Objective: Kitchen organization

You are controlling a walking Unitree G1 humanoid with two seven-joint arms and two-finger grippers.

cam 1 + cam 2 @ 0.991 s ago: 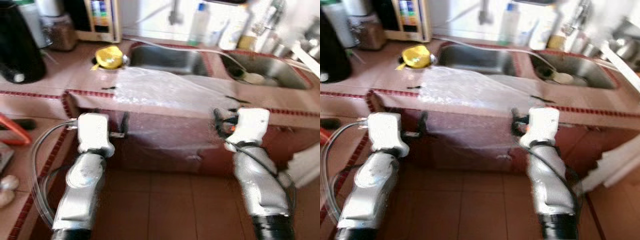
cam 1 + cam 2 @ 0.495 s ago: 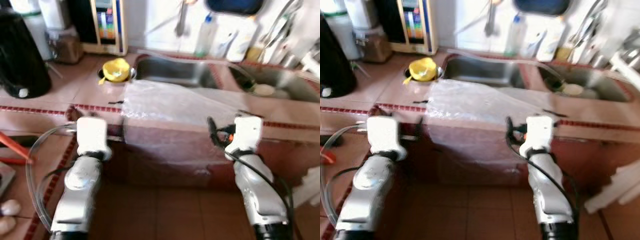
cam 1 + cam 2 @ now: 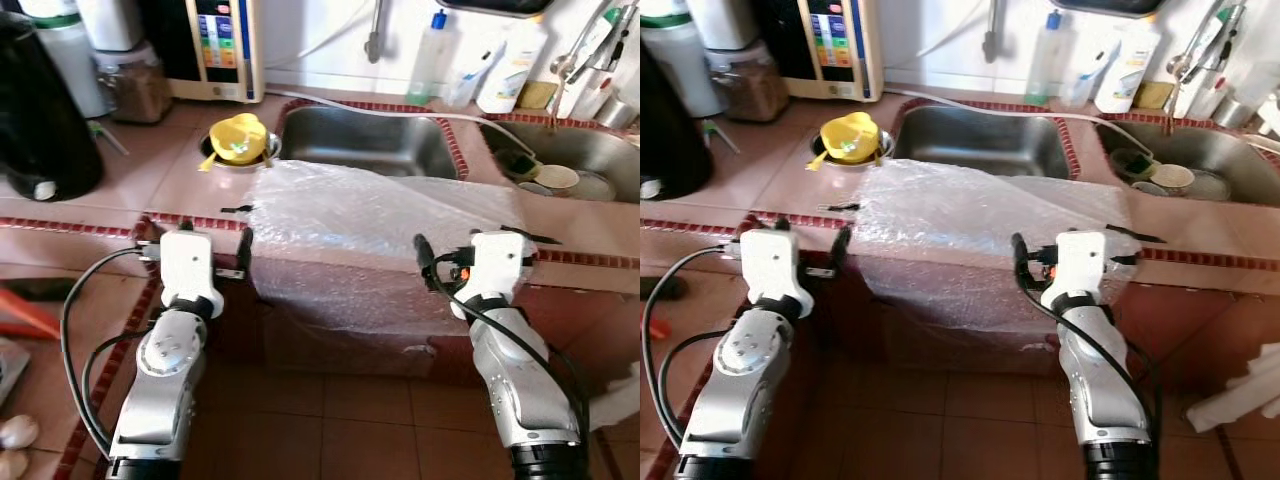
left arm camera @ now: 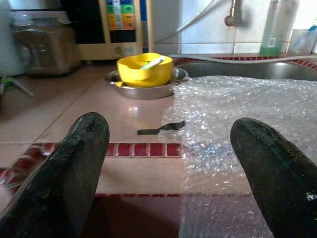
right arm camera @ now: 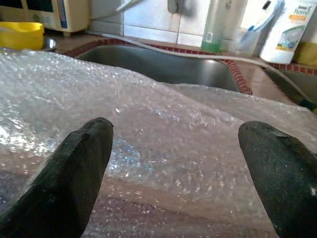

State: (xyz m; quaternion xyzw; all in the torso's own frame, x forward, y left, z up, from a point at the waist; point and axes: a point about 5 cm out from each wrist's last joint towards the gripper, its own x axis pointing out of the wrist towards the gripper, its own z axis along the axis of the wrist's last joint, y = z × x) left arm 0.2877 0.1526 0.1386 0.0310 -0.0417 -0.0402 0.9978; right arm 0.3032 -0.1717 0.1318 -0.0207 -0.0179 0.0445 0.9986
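Draping over the front edge of the tiled bench, one clear bubble wrap sheet lies crinkled before two sinks. Left gripper and right gripper face it, fingers apart. One steel bowl holds a yellow cup.

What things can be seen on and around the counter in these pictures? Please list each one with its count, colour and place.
Bubble wrap: one, clear, draped over the counter's front edge.
Counter: one, pink tiles with red trim.
Yellow bowl: one, in a steel dish left of the sinks.
Sinks: two, steel; the right one holds dishes.
Microwave oven: one, cream, at the back wall.
Jar: one, brown contents, back left.
Black appliance: one, far left.
Bottles: several, white and clear, behind the sinks.
Left pincer: black fingers, open, at the wrap's left edge.
Right pincer: black fingers, open, over the wrap.
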